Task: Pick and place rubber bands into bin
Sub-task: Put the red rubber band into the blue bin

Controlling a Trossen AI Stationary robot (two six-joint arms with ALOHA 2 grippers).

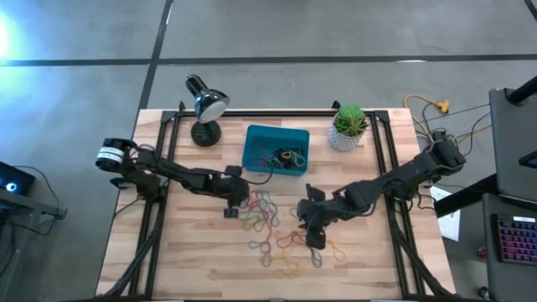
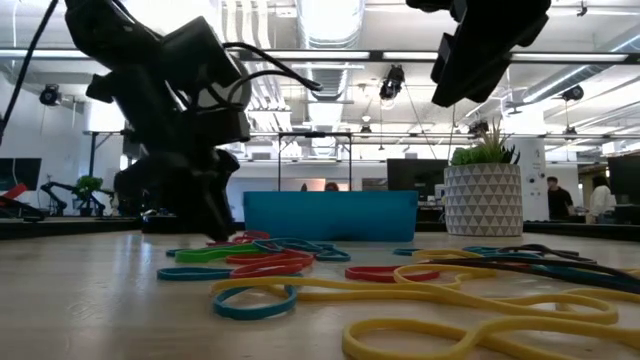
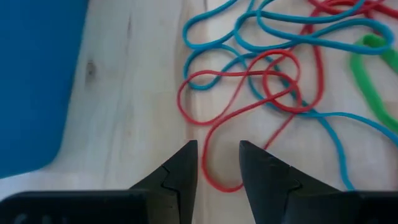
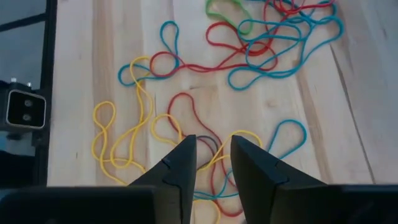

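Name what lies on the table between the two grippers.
In the high view, loose rubber bands lie on the wood between the left gripper and right gripper.

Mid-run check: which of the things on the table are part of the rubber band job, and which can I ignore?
Part of the job:
- rubber bands, loose on the wood, a few already in the bin
- bin, teal
- left gripper, at the pile's edge
- right gripper, over the pile

Ignore:
- desk lamp
- potted plant
- cables off the table's right edge
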